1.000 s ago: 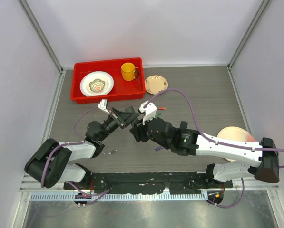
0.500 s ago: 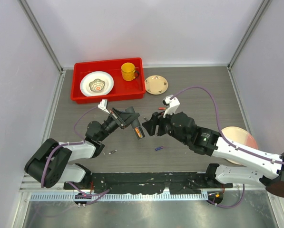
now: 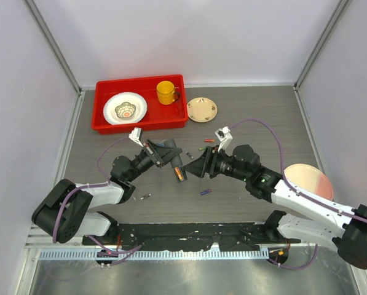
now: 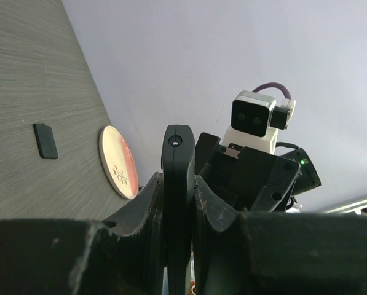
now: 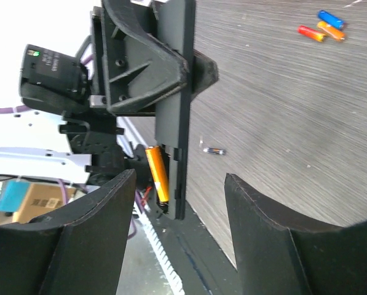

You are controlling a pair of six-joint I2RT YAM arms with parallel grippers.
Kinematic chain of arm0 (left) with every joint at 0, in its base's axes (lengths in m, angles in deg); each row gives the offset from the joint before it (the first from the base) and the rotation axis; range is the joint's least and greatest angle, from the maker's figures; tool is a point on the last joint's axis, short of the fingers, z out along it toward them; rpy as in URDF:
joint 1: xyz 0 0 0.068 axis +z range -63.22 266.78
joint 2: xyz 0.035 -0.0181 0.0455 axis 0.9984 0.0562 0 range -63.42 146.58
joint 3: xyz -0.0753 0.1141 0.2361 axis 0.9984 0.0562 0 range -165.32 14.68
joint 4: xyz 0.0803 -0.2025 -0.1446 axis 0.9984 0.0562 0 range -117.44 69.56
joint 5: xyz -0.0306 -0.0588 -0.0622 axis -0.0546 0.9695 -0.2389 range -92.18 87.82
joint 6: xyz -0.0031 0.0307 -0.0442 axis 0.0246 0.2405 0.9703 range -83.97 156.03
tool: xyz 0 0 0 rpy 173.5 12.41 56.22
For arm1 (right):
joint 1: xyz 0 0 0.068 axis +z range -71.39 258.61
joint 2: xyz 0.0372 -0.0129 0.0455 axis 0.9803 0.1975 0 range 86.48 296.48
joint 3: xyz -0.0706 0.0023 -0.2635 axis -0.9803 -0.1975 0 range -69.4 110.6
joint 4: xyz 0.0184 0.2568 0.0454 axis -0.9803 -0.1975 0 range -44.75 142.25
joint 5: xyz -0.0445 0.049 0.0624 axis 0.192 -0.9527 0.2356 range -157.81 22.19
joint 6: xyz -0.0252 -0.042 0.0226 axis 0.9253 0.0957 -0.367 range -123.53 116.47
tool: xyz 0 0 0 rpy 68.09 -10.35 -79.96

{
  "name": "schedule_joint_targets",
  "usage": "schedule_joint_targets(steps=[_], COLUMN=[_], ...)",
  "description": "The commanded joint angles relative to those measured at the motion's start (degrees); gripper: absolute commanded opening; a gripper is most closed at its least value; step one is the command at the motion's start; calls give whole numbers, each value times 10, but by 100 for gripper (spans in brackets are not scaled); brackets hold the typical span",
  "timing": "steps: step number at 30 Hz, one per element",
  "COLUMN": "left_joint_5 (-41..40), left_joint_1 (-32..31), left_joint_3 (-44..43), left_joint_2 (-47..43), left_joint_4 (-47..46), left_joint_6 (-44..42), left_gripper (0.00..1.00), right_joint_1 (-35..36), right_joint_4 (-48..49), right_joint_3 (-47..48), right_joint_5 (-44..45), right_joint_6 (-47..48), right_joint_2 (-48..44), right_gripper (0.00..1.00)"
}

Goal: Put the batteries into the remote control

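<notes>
My left gripper (image 3: 169, 157) is shut on the black remote control (image 3: 177, 168) and holds it above the table. In the right wrist view the remote (image 5: 174, 92) stands on end, with one orange battery (image 5: 157, 175) in its open compartment. My right gripper (image 3: 196, 166) is open and empty, just right of the remote, its jaws on either side of the remote's lower end in its own view (image 5: 180, 184). The left wrist view shows the remote (image 4: 178, 178) clamped between the fingers. Loose batteries lie on the table (image 5: 321, 26), and one purple one (image 3: 205, 192) lies nearer. A small black back cover (image 4: 46, 140) lies flat.
A red tray (image 3: 103, 126) at the back left holds a white plate (image 3: 125, 108) and a yellow cup (image 3: 166, 92). A tan saucer (image 3: 201, 109) sits beside it. A pink plate (image 3: 306, 179) lies at the right. A small dark battery (image 3: 145, 196) lies near the left arm.
My right gripper has drawn back to the right, off the remote, and turned to face it. The orange battery now shows in the remote. The left gripper has hardly moved.
</notes>
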Motion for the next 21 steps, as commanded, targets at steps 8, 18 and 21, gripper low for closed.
schedule_joint_targets(steps=[8,18,21], left_joint_5=[16,19,19], left_joint_1=[-3,-4,-5], left_joint_3=[-22,-25,-26], left_joint_2=[-18,-23,-24], left_joint_4=[-150,-150,-150], left_joint_6=[6,9,8], left_gripper=[0,0,0], right_joint_1=[-13,-13,-13], right_joint_4=[168,154,163], right_joint_3=[0,-1,-1], right_joint_5=[-143,-153,-162], right_joint_6=[-74,-55,-58], right_joint_2=[61,75,82], right_gripper=[65,64,61])
